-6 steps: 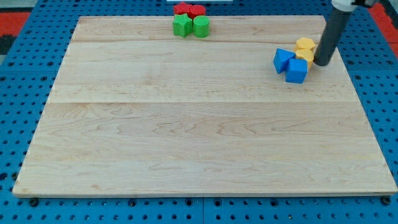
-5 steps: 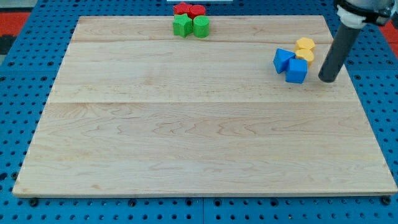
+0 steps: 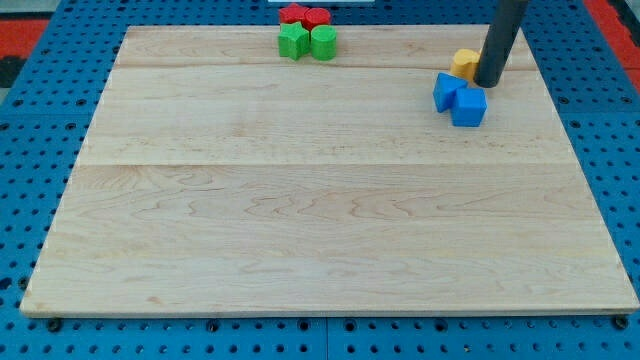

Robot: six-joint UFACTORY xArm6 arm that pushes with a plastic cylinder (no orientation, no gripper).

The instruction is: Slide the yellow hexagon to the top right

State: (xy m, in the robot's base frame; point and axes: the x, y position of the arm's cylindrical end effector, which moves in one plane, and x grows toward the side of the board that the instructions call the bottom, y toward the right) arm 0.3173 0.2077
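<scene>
The pale wooden bench carries blocks — red and green at the view's top, blue and yellow at the right.

blue blocks, green blocks, red blocks

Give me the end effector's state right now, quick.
No gripper: my tip is a bare rod, holding nothing. It sits at the right edge of the one visible yellow block, above the blue blocks.
</scene>
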